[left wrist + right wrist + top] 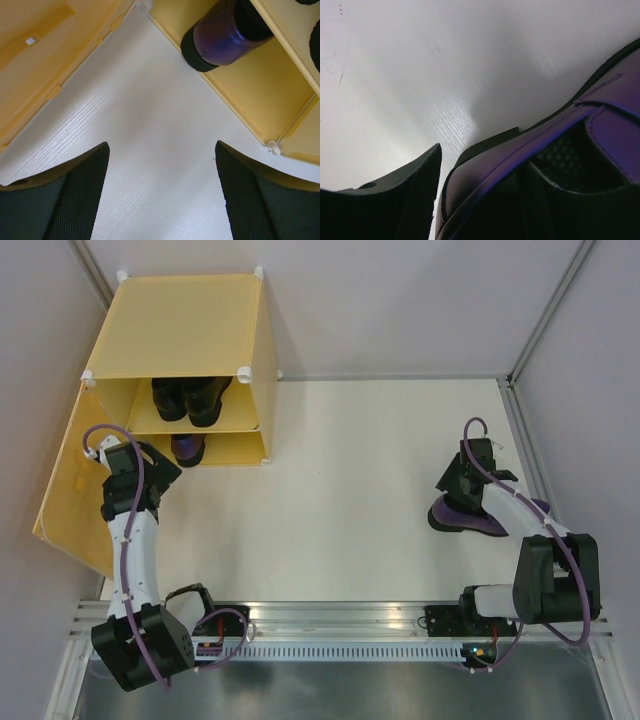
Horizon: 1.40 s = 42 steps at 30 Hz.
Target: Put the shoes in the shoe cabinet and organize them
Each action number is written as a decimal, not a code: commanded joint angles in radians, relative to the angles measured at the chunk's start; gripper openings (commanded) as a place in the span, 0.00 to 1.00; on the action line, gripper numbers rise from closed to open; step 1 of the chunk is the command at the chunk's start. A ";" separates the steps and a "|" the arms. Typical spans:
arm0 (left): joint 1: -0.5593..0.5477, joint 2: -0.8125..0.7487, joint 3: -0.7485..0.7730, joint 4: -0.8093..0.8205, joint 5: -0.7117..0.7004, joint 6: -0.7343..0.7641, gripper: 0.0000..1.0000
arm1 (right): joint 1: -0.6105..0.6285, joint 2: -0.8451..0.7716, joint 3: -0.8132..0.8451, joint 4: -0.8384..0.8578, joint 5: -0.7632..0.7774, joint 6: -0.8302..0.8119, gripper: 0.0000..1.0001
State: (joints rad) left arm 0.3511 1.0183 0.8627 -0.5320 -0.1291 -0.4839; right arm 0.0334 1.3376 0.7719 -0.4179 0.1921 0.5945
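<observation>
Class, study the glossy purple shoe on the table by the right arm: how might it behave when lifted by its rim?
The glossy dark purple low-heeled loafer reflects light strongly, so it may slip between the jaws. Its thin upper wall would probably flex somewhat if pinched. Held near the heel end, the toe end would likely dip.

White table point(350, 470): cabinet point(190, 330), purple shoe point(465, 521)
</observation>
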 commanded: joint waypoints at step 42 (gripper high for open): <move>0.000 -0.050 -0.004 -0.017 -0.070 0.028 0.89 | 1.183 0.560 0.780 0.031 -0.030 -0.130 0.01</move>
State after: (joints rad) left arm 0.3515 0.9859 0.8623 -0.5453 -0.1814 -0.4797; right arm 1.2156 1.8820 1.4425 -0.4835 0.1123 0.4747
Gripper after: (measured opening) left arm 0.893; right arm 0.029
